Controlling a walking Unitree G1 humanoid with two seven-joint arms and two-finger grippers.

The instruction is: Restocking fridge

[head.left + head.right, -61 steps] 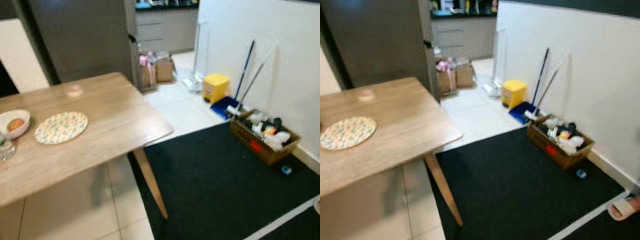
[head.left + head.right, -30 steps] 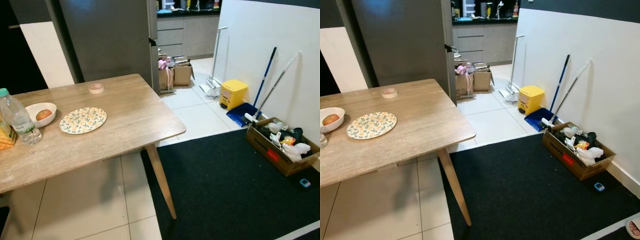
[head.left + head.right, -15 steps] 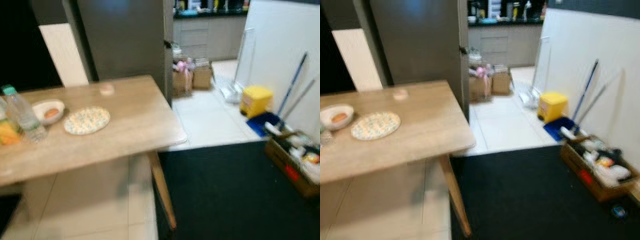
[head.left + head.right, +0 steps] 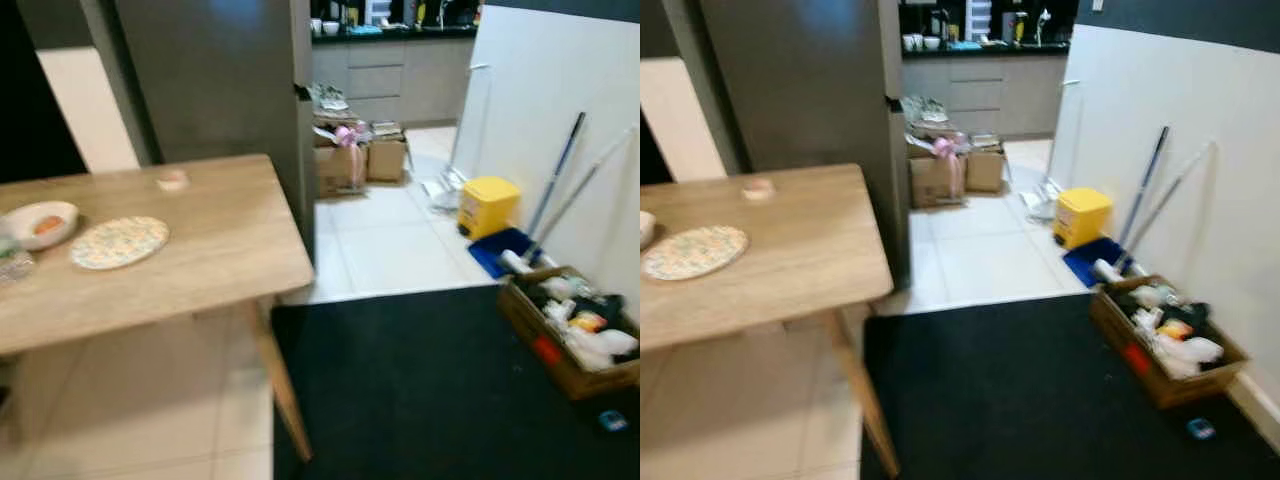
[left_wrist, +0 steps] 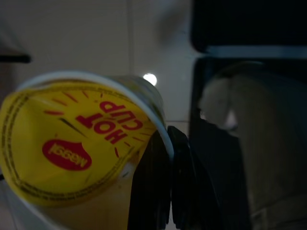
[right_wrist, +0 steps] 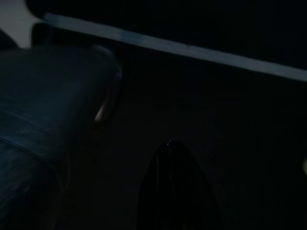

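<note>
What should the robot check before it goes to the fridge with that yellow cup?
1. Yellow-lidded cup in the left gripper: ok, a black finger presses its side.
2. Tall dark grey fridge in sight: ok, its door looks shut.
3. White tiled floor towards the fridge: ok.
4. Light wooden table corner close on the left: not ok, needs a wide berth.
5. Brown cardboard boxes on the floor past the fridge: ok, out of the way.
6. Right gripper: cannot tell, too dark.

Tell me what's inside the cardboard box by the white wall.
The cardboard box holds a jumble of white, dark and orange-yellow items, too blurred to identify. Whatever lies beneath that top layer is covered.
</note>
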